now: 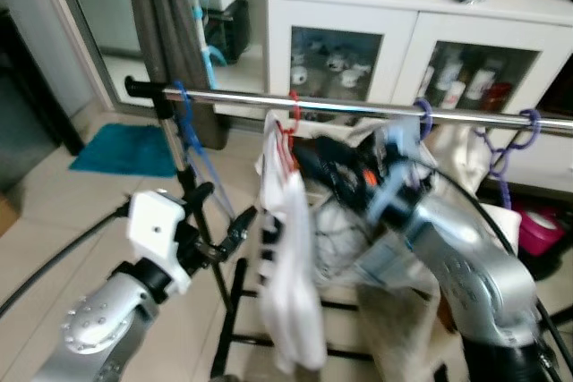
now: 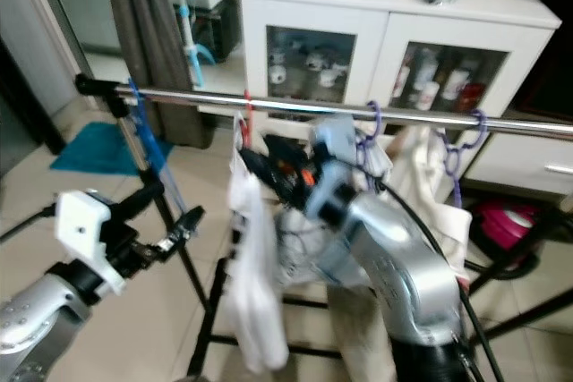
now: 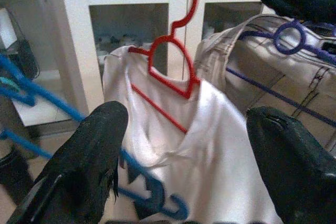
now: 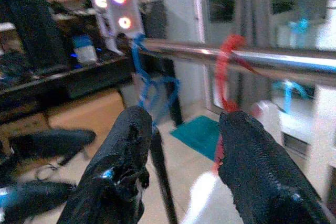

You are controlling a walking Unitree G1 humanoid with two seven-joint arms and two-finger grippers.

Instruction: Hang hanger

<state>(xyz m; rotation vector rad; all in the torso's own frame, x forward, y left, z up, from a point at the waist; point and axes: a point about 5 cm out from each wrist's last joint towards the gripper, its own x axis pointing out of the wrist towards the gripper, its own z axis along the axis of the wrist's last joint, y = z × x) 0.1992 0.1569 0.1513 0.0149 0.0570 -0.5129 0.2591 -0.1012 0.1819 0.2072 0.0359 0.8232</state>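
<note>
A red hanger (image 1: 292, 123) hooks over the chrome rail (image 1: 358, 106) of a clothes rack, and a white garment (image 1: 288, 257) hangs from it. My right gripper (image 1: 312, 160) is just right of the red hanger below the rail. It stands open, and the red hook (image 4: 226, 72) on the rail (image 4: 273, 59) shows between its fingers (image 4: 126, 161). My left gripper (image 1: 224, 214) is open, lower and to the left of the garment. It points at the red hanger (image 3: 169, 66) and white garment (image 3: 215, 150), holding nothing.
A blue hanger (image 1: 184, 109) hangs at the rail's left end. Purple hangers (image 1: 519, 131) with pale clothes hang to the right. Behind stand a white glass-door cabinet (image 1: 403, 15), a teal mat (image 1: 125, 149) and a pink bin (image 1: 542, 228). The rack's black legs (image 1: 235, 306) spread below.
</note>
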